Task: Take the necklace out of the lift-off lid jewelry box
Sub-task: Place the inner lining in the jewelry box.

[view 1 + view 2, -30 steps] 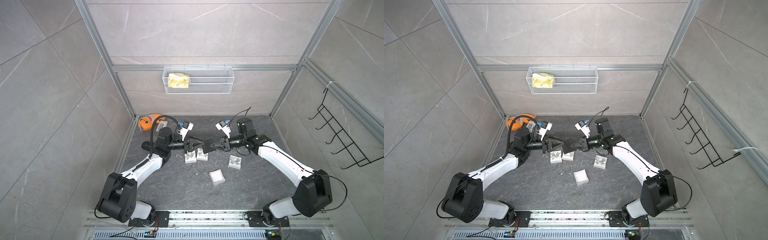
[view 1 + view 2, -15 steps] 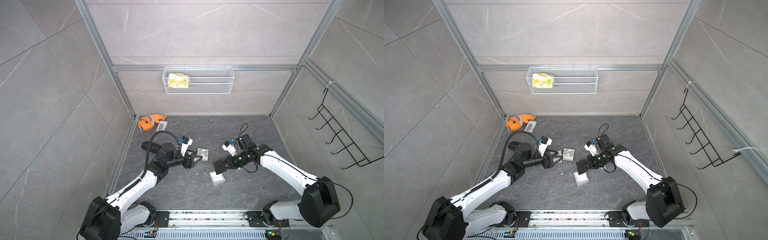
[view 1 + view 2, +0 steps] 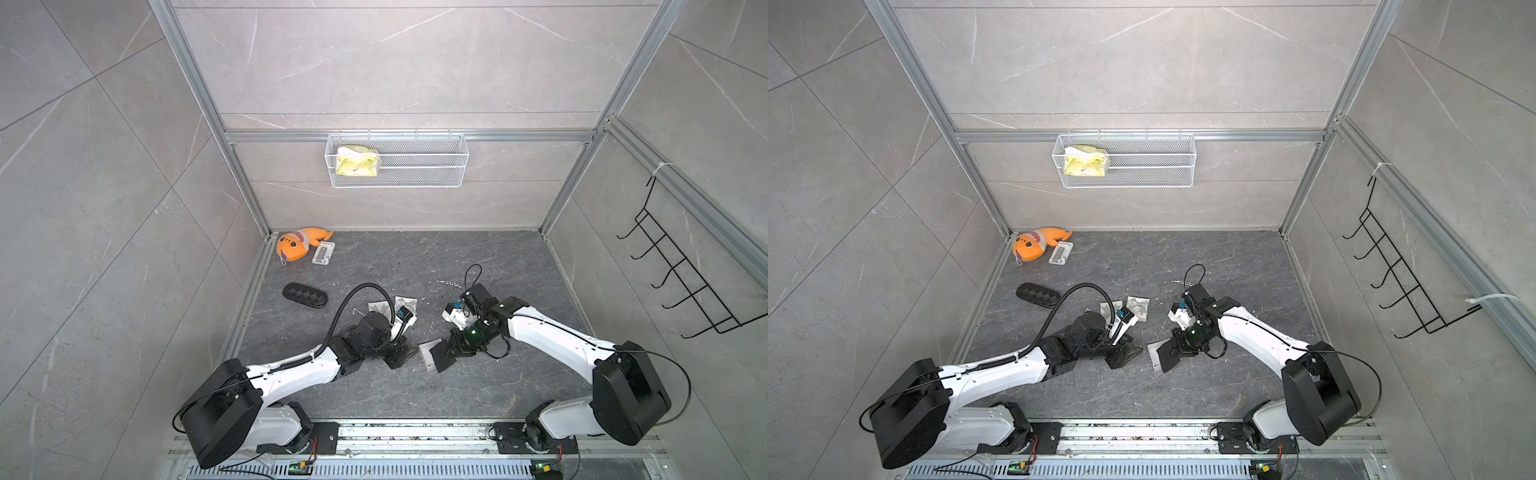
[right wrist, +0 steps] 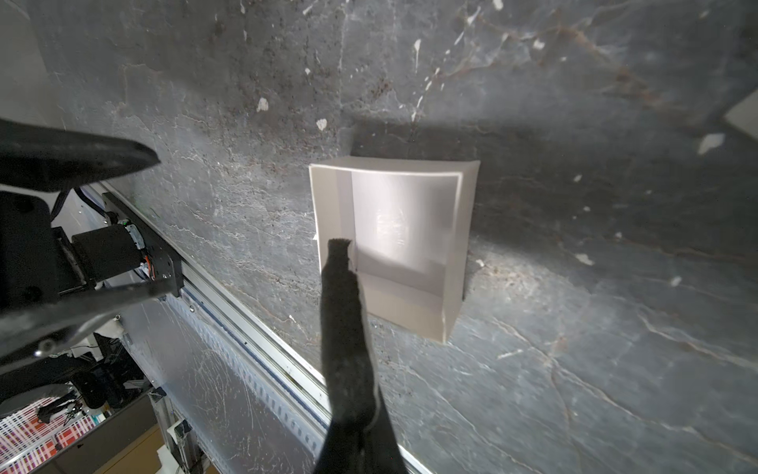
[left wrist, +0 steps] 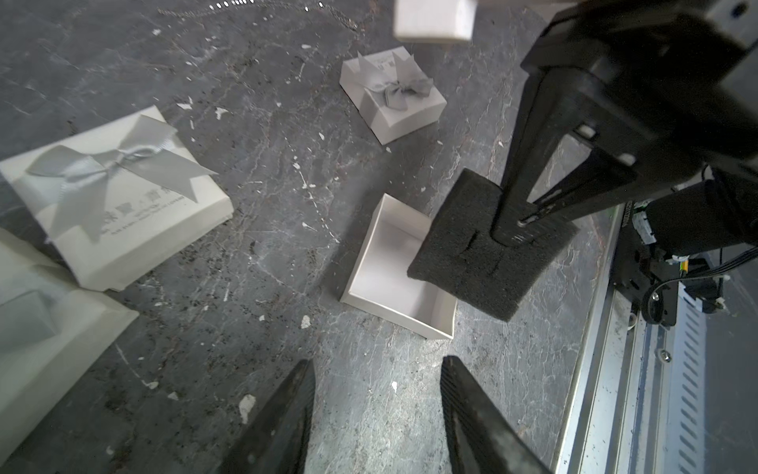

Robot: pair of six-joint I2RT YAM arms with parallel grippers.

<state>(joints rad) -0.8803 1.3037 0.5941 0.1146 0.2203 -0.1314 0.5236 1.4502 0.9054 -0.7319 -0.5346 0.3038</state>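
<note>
Necklace (image 5: 287,5) looks to be the fine silver chain lying loose on the dark stone floor, past the small bow-topped box (image 5: 393,94) and well apart from the open box base (image 5: 363,262). Base is empty in both wrist views. Right gripper (image 5: 514,232) is pinched shut on the black foam insert (image 5: 471,266), held tilted over 1 corner of the base. No chain shows on the slitted face; the other face is hidden. Left gripper (image 5: 377,361) is spread with nothing between its fingers, low over bare floor near the base. Risks as I read them: the pinch sits near 1 edge of the foam, so it could pivot or slip, drop onto the light card base and shove it. If any chain is hooked on the hidden face, pulling away would snag it. The chain is thin and flat on rough stone, so a grab may close on nothing or only drag it. The 2 arms work close together at the base, so a clash is possible. Writing: 2 printed lines under the bow on the large bow-topped box (image 5: 123,197), too blurred to read. The small box's print and a faint mark on the base floor (image 4: 389,223) are also unreadable. No brand legible.
</note>
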